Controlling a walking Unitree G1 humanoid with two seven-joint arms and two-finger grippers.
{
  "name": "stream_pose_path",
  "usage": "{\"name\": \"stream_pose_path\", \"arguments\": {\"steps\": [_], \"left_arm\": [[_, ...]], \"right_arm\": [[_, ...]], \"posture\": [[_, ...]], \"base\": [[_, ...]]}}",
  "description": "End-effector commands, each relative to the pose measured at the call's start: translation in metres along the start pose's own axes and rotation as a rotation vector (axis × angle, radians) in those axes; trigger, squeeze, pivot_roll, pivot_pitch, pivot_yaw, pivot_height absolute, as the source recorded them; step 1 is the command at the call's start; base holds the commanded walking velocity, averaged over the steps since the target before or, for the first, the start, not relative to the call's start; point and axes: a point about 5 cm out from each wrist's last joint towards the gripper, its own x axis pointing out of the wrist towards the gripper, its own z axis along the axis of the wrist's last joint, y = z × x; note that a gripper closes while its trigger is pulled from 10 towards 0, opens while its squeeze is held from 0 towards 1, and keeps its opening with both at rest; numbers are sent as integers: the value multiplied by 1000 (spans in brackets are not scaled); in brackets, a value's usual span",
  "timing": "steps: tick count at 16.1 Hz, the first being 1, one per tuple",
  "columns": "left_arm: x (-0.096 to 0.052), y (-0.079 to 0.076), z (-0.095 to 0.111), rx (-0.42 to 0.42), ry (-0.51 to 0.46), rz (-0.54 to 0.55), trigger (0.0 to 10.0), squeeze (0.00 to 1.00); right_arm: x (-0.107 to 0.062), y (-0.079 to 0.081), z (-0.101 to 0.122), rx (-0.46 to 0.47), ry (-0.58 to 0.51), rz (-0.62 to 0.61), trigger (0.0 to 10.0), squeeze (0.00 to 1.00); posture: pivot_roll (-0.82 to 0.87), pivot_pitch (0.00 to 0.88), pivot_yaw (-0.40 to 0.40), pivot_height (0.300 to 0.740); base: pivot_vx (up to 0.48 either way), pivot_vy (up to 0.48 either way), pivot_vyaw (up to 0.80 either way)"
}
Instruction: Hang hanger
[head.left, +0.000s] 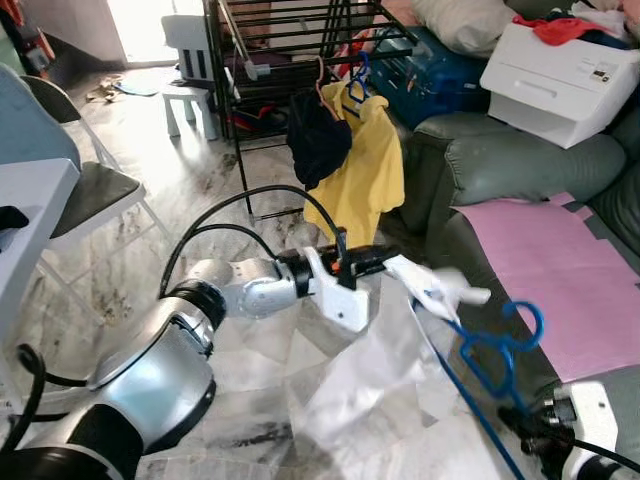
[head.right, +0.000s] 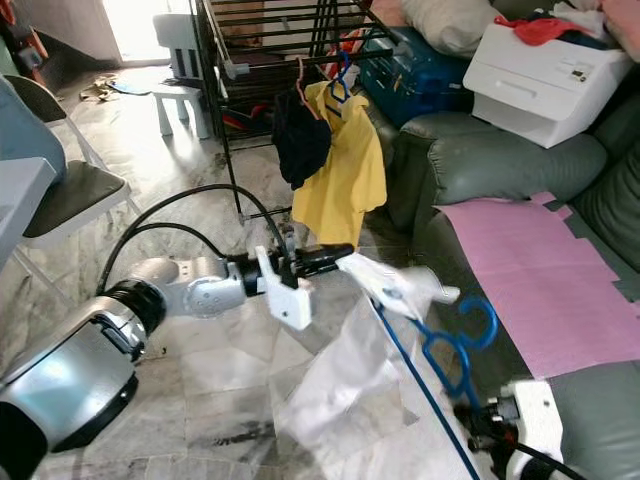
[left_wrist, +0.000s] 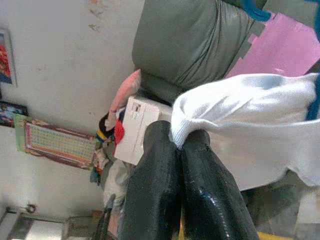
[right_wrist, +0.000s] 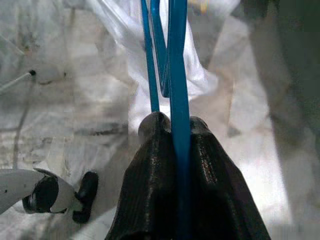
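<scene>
Blue hanger (right_wrist: 177, 75) clamped between right gripper (right_wrist: 172, 125) jaws.

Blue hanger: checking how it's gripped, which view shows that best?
The right wrist view: the right gripper has its jaws clamped on the blue hanger. Both eye views show its hook end beside the white garment; the left wrist view catches slivers.
</scene>
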Motion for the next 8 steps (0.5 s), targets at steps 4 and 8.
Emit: {"name": "stream_pose_path", "arguments": {"steps": [4, 8], "left_arm": [[5, -2, -1, -95, 48, 7, 10000, 0], [-5, -25, -20, -494, 279, 116, 10000, 0]], "right_arm": [[-1, -10, 18, 19, -57, -108, 10000, 0], [-2, -45, 61, -11, -250, -406, 10000, 0]], "posture": [[-79, 0, -6, 740], [-81, 0, -6, 740]], "base": [[0, 0, 0], [0, 0, 0]]}}
